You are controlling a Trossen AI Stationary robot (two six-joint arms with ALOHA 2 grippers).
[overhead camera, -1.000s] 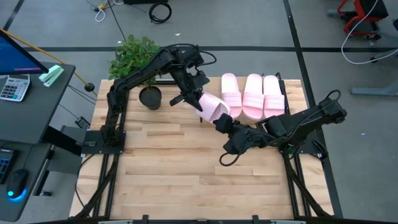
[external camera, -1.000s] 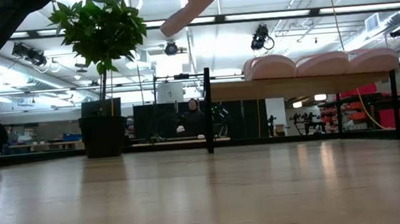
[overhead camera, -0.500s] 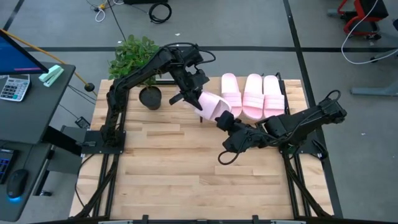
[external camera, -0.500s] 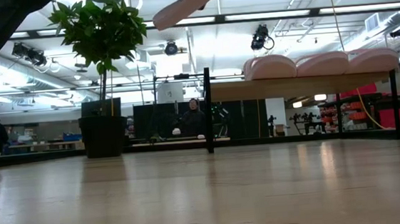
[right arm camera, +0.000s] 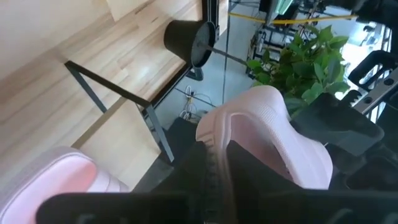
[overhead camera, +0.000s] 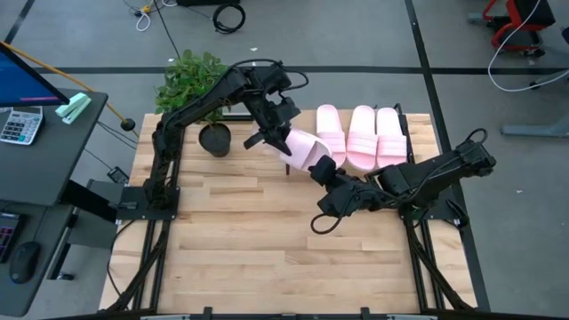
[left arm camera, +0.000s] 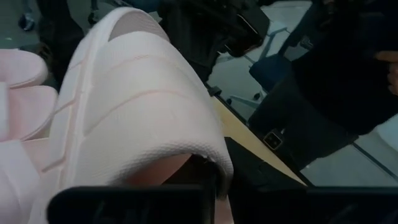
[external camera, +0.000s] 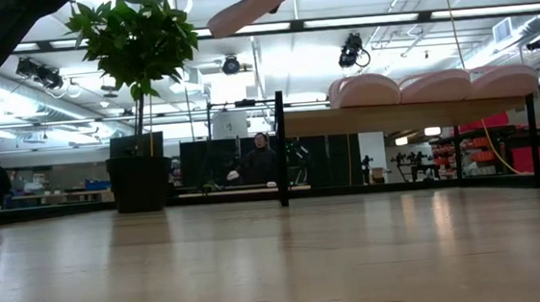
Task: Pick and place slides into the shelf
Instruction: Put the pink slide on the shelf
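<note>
Where pincers (overhead camera: 307,158) meet, slide (overhead camera: 305,149) partly hidden.

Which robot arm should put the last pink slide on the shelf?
Probably the left. Its gripper holds the fourth slide right beside the three slides on the shelf. The right gripper grips the slide's other end.

I see robotics lab / open workshop hall. Evidence: butcher-block wood tabletop (overhead camera: 258,240) on black metal frame, standing on grey concrete floor (overhead camera: 356,36) w/ dark seam lines; loose black cables (overhead camera: 228,16) on that floor. Side desk w/ grey calculator (overhead camera: 20,124), lit blue monitor edge (overhead camera: 27,76), black computer mouse (overhead camera: 23,261). Low view: high ceiling w/ strip lights (external camera: 414,16), black cameras/lamps on rails (external camera: 352,51), red equipment racks (external camera: 501,147) at back, seated person in dark top (external camera: 261,159) at far bench. Green potted plant in black pot (overhead camera: 191,84) at table corner.
</note>
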